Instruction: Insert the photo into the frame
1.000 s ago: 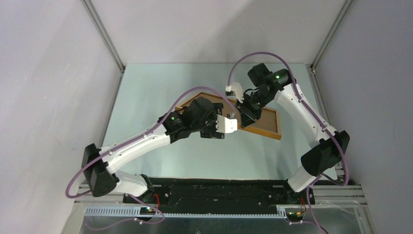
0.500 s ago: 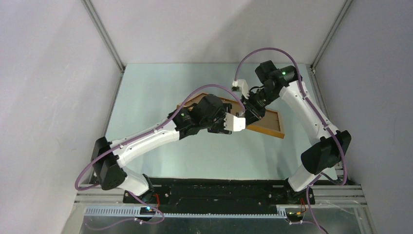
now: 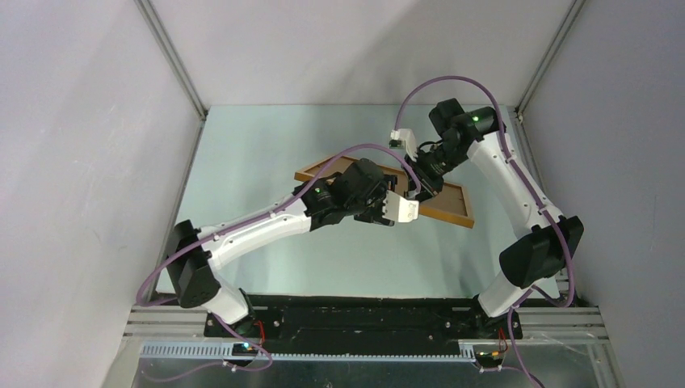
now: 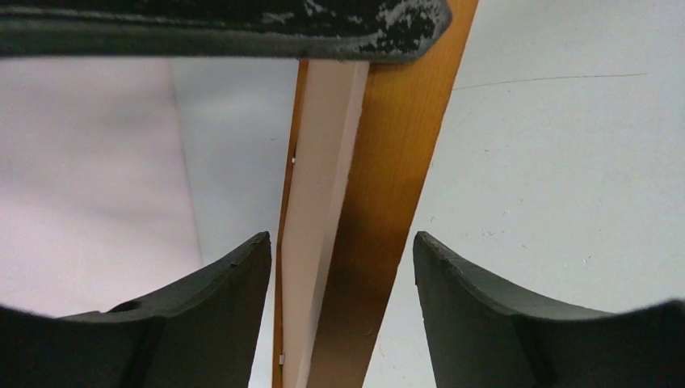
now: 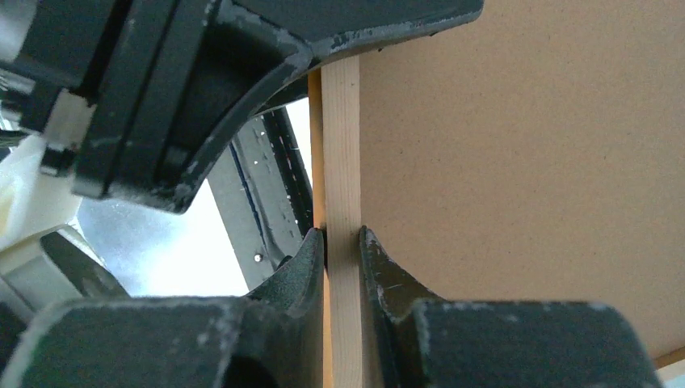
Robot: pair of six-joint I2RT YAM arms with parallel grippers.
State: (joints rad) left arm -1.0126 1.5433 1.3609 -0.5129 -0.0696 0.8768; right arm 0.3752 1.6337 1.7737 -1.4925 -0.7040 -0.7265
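Pale green table (image 3: 258, 162), grey walls. From above: frame (image 3: 454, 207) askew at mid-table, stretching out to either side of both pincers. Right pincer (image 3: 421, 191) on it from the far side, left pincer (image 3: 410, 212) just beside, facing it.

Left wrist: jaws set wide, frame (image 4: 388, 162) edge running straight between them, near both tips. Gripping or not, cannot tell.

Right wrist: jaws narrow, pinched on the frame's light-wood edge, brown board (image 5: 525, 162) just right of them.

The left arm (image 3: 258, 230) and right arm (image 3: 509, 182) are hiding the middle of the frame (image 3: 449, 215) from above. Close up, the backing board (image 5: 525, 162) is running past the picture's edge.
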